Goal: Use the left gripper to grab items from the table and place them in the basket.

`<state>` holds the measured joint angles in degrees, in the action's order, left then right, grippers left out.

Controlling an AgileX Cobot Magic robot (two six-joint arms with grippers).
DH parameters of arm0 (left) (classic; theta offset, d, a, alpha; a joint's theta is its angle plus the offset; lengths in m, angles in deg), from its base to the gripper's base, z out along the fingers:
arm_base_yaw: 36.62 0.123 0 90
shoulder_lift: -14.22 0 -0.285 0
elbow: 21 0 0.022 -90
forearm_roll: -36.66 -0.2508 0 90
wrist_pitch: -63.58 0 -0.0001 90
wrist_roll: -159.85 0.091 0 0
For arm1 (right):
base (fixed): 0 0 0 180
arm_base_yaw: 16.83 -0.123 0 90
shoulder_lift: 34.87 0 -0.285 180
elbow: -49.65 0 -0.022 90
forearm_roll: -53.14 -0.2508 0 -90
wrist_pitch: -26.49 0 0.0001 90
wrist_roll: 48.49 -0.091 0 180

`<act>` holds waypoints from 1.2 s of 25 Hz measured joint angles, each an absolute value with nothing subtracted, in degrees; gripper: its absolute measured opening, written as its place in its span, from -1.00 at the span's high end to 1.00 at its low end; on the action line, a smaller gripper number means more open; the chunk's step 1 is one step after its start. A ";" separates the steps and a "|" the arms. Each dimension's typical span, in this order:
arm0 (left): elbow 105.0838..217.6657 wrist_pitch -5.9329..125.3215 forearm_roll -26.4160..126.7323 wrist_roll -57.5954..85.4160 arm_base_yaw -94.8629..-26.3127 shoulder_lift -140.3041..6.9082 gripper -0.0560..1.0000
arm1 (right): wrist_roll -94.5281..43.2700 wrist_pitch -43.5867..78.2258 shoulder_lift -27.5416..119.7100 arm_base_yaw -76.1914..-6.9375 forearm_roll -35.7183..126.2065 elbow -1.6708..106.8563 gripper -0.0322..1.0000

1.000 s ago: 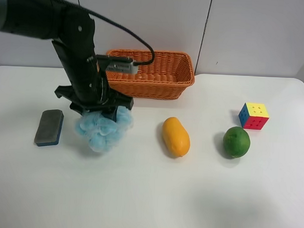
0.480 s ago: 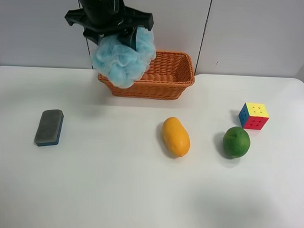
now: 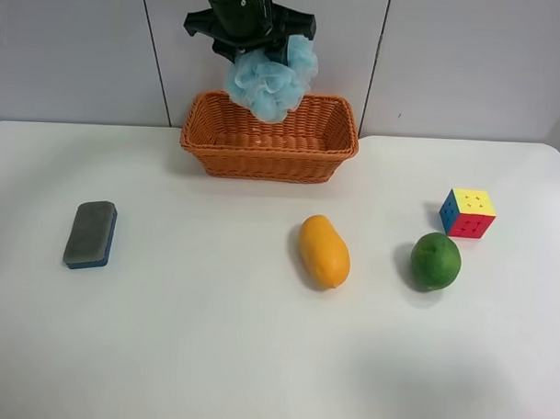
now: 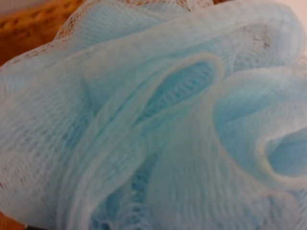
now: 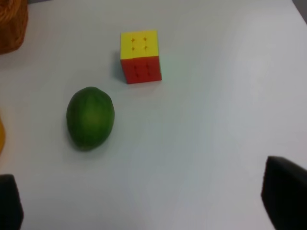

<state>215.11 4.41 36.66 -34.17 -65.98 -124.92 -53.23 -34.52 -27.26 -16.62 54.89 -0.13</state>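
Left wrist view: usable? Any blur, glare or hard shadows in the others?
Left wrist: bath pouf fills the frame, soft-focus, basket only an orange sliver. Right wrist: mildly soft, puzzle cube and green fruit readable, no glare. Exterior high: sharp, even light, soft shadow beside the mango.

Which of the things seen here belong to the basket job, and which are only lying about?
In the job: left gripper holding the bath pouf over the basket; sponge, mango, green fruit and puzzle cube on the table.
Not in the job: right gripper, open, holding nothing.
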 joint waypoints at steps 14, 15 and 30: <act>215.62 18.44 37.16 -33.59 -64.08 -135.13 -0.01 | -53.23 -34.52 -27.26 -16.62 54.89 -0.13 -0.98; 215.62 18.57 37.43 -33.72 -64.08 -135.44 -0.01 | -53.23 -34.52 -27.26 -16.62 54.89 -0.13 -0.98; 215.66 14.90 43.16 -34.05 -62.85 -132.98 -0.98 | -53.23 -34.52 -27.26 -16.62 54.89 -0.13 -0.98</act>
